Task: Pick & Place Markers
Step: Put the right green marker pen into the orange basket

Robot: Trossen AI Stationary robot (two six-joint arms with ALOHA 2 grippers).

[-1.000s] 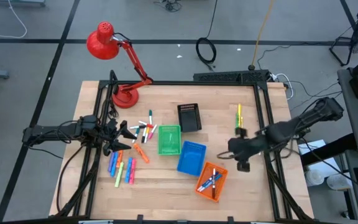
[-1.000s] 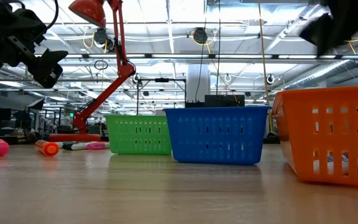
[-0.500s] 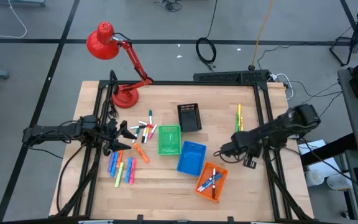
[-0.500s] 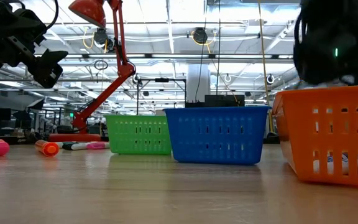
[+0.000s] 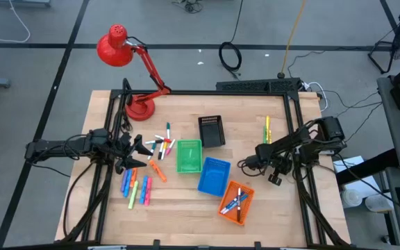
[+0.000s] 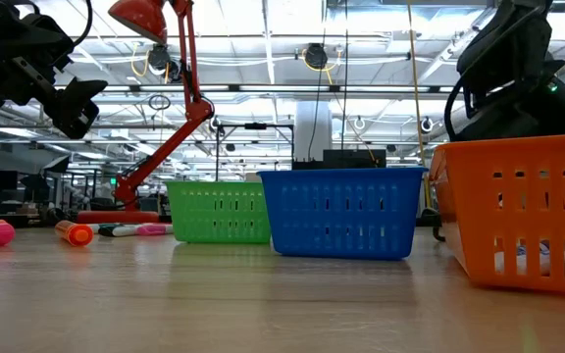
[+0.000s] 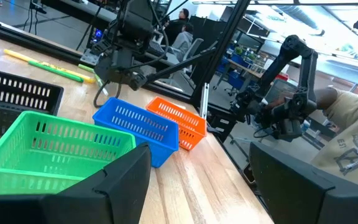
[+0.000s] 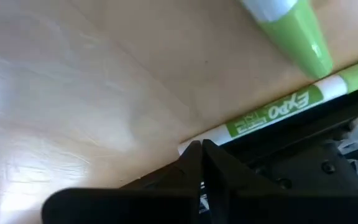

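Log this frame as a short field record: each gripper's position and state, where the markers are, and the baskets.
left gripper: open, hovering beside the loose markers at table left
right gripper: low by the table's right side; a green marker lies alongside its fingers, grasp unclear
orange basket: holds a few markers
green basket: looks empty
blue basket: looks empty
black basket: contents unclear
other: red lamp at back left

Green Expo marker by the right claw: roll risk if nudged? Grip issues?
The green Expo marker has a round barrel over a smooth wooden table, so it likely rolls. Thin, straight plastic: probably stiff and light. Glossy label may slip.
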